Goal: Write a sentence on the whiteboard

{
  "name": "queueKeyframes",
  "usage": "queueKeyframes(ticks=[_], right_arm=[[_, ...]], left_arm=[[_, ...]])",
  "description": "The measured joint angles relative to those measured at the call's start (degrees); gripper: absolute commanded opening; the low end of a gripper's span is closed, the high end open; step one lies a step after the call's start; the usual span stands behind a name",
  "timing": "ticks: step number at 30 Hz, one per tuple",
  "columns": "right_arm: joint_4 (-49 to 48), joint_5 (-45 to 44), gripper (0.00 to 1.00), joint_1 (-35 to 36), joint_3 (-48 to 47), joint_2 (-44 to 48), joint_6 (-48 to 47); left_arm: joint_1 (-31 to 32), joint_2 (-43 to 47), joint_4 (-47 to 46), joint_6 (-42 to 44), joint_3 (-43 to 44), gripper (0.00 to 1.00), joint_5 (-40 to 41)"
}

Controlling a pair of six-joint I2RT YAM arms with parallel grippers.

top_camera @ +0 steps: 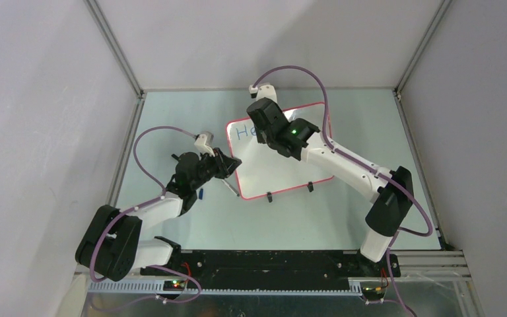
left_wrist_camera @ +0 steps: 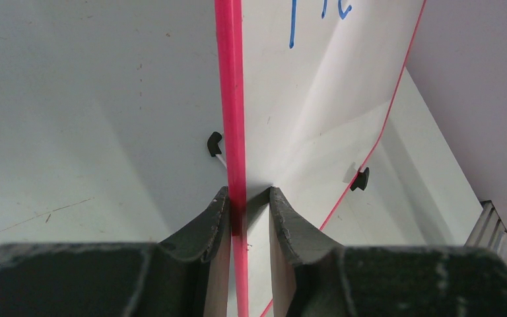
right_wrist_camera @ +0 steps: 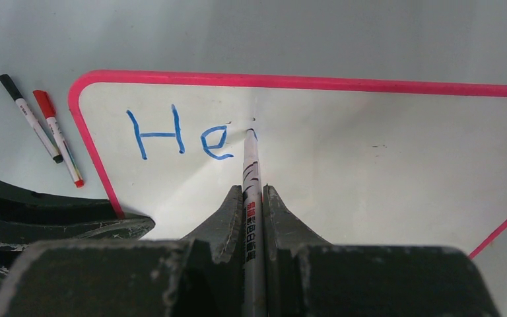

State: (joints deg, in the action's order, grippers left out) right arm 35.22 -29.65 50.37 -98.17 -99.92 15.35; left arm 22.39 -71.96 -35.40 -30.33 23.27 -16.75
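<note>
Sentence [right_wrist_camera: 179, 132] on whiteboard [right_wrist_camera: 383, 178]: blue "He"

Left end effector [left_wrist_camera: 249, 195] pinching — right end effector [right_wrist_camera: 253, 191] clamped, arm extended.

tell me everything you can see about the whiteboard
The whiteboard is a small glossy white rectangle with a thin red rounded frame and two little black feet on its near edge. It is tilted up over the pale table. Blue lettering reading "He" sits in its far left corner. The left gripper pinches its left frame edge. The marker held in the right gripper appears to touch the surface just after the "e".
</note>
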Motion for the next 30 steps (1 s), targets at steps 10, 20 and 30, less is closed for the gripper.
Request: queueKeyframes(ticks=[10, 20, 30], right_arm=[[-0.1, 0.9, 0.00, 0.0, 0.0, -0.2, -0.5], [0.0, 1.9, 0.00, 0.4, 0.0, -0.3, -0.6], [0.2, 1.9, 0.00, 0.5, 0.2, -0.3, -0.6]], left_arm=[[0.1, 0.0, 0.0, 0.3, 0.0, 0.09, 0.1], [0.1, 0.0, 0.0, 0.4, 0.0, 0.08, 0.1], [0.1, 0.1, 0.1, 0.4, 0.0, 0.08, 0.1]])
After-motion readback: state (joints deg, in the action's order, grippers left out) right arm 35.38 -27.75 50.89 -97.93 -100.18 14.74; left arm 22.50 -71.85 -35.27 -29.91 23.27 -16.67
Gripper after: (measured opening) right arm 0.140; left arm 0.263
